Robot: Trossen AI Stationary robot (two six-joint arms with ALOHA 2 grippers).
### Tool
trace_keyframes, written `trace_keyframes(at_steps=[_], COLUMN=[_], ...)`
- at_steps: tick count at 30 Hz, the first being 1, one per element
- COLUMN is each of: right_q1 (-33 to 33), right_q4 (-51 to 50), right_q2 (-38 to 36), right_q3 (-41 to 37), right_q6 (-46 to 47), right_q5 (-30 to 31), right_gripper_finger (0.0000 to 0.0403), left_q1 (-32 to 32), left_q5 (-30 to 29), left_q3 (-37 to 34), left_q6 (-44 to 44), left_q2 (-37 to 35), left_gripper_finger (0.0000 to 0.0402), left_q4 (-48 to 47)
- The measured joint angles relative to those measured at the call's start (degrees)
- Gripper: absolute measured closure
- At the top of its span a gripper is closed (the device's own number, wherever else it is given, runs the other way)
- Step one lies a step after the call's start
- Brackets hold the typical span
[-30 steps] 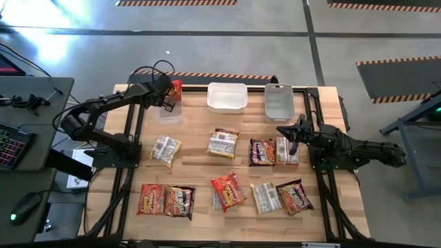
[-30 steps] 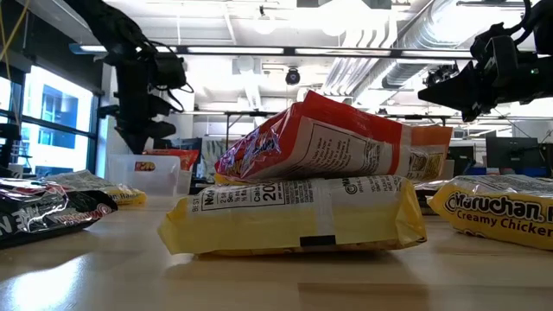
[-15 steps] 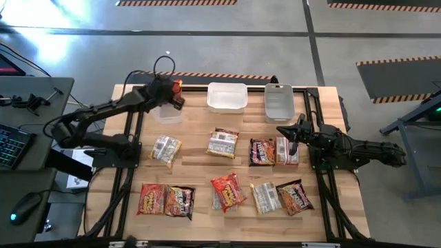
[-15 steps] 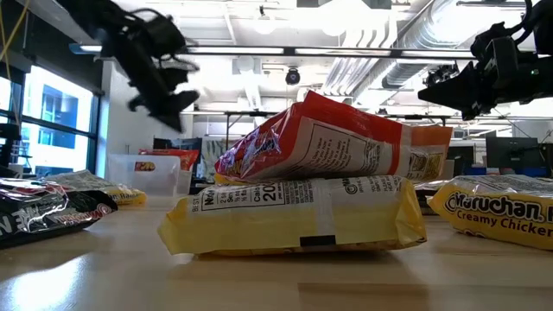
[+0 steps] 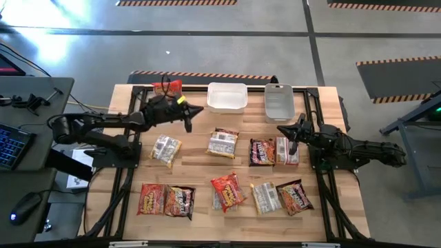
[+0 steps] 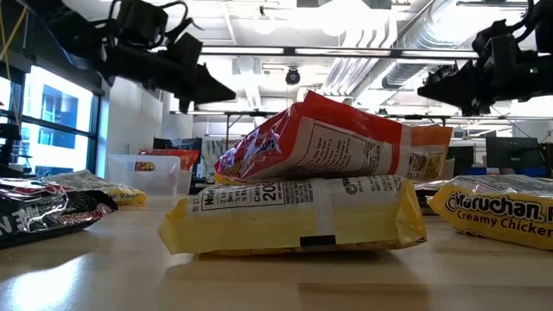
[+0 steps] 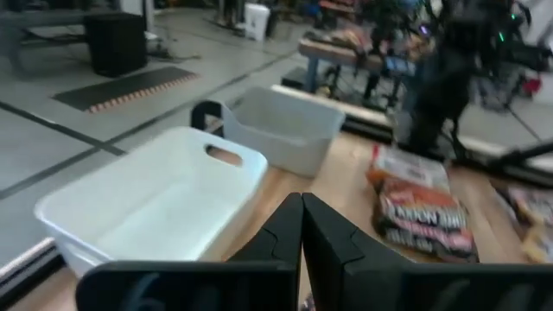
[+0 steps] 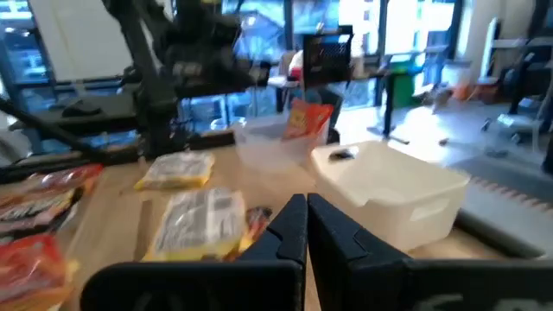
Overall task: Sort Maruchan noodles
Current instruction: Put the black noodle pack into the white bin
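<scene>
Above the table's far-left area, the left gripper (image 5: 190, 114) hangs closed and empty, near the left tub (image 5: 167, 105) holding one red packet (image 5: 173, 87). Remaining noodle packets (image 5: 222, 142) lie spread across the table. Next step, probably: reach for another packet. The right gripper (image 5: 292, 136) waits, closed, empty.

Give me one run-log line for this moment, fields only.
left gripper: shut, empty, beside left tub | red packet: in left tub | right gripper: shut, empty, over packets | white tub: empty
</scene>
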Motion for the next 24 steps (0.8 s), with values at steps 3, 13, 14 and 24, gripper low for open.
trace_keyframes(at_steps=[3, 13, 14, 24], right_q1=[0.0, 0.0, 0.1, 0.0], right_q4=[4.3, 12.7, 12.5, -6.0], right_q2=[0.0, 2.3, 3.5, 27.5], right_q3=[0.0, 1.3, 2.0, 14.9], right_q6=[-2.0, 1.1, 2.1, 10.1], right_q5=[0.2, -3.0, -3.1, -0.7], right_gripper_finger=[0.0402, 0.0402, 0.0402, 0.0396], left_q1=[-2.0, -4.8, -4.8, -4.7], left_q5=[0.0, 6.5, 6.8, 7.1], left_q3=[0.0, 0.0, 0.0, 0.4], left_q6=[1.7, 5.3, 5.2, 2.3], left_q2=[2.3, 14.7, 16.1, 24.6], left_gripper_finger=[0.0401, 0.0401, 0.0401, 0.0401], left_q4=[0.5, 18.1, 19.8, 28.7])
